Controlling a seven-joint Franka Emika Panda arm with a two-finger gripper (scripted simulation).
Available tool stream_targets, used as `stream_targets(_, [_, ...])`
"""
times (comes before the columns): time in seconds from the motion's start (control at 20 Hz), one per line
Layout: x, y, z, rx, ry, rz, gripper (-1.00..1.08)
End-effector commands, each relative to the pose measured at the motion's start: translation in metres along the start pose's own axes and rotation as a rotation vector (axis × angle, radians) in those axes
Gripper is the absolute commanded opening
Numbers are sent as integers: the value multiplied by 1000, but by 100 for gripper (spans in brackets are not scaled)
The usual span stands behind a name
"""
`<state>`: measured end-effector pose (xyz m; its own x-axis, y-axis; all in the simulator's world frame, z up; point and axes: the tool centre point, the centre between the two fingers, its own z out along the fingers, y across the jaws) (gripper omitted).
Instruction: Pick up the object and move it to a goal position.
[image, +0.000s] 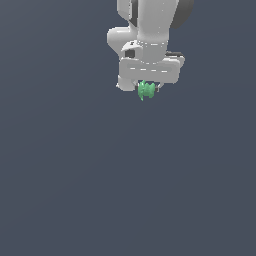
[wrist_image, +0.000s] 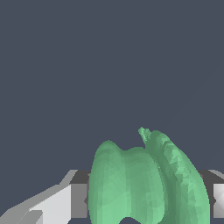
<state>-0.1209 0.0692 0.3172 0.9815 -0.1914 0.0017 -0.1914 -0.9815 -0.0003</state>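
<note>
The object (image: 146, 90) is a small bright green lumpy item with ridged, irregular edges. It sits directly under the white robot hand, between the fingers of my gripper (image: 147, 89), near the top middle of the exterior view. In the wrist view the object (wrist_image: 144, 183) fills the space between the two fingers (wrist_image: 57, 203), which close against its sides. The gripper is shut on the object. The fingertips themselves are mostly hidden by the hand and the object.
A plain dark grey-blue surface (image: 125, 190) fills both views. The white arm (image: 150, 30) rises out of the exterior view's top edge. Nothing else shows.
</note>
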Motion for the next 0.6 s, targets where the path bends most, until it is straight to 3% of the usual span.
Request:
stream_targets(0.0, [-4, 1, -24, 0, -1, 0, -100])
stream_targets(0.55, [-10, 0, -92, 0, -2, 0, -100])
